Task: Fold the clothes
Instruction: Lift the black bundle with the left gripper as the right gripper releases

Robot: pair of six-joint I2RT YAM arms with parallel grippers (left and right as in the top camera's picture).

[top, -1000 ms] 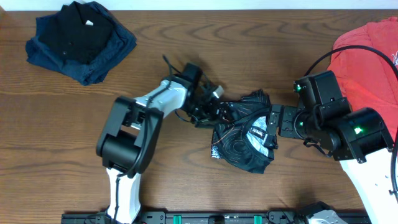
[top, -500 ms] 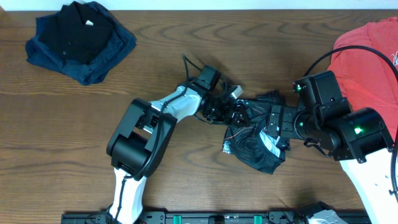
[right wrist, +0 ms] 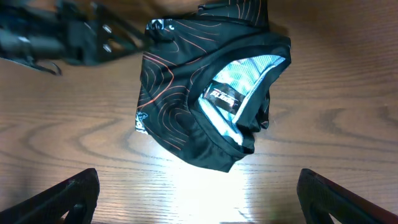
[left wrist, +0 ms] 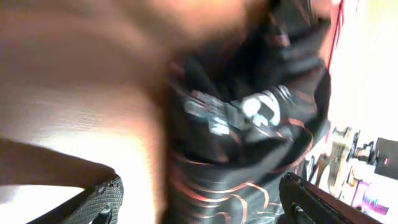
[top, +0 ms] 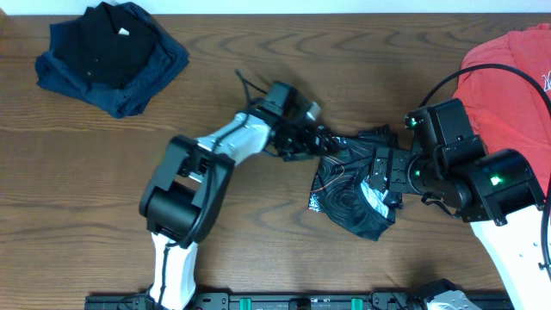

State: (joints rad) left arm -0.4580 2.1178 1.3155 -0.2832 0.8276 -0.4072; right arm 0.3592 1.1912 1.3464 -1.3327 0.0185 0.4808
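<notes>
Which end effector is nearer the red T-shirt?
Right. The right end effector is at the jersey's right edge, toward the red T-shirt; the left end effector is at its far side.

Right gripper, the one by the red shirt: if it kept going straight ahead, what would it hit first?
The black sports jersey. The open right gripper points straight at that crumpled heap, its pale inside facing it; the remaining gap is hard to judge.

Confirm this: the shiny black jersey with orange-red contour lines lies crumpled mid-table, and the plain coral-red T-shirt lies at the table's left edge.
No. The overhead view shows the coral-red T-shirt at the right edge of the wooden table; the shiny black jersey does lie crumpled mid-table.
</notes>
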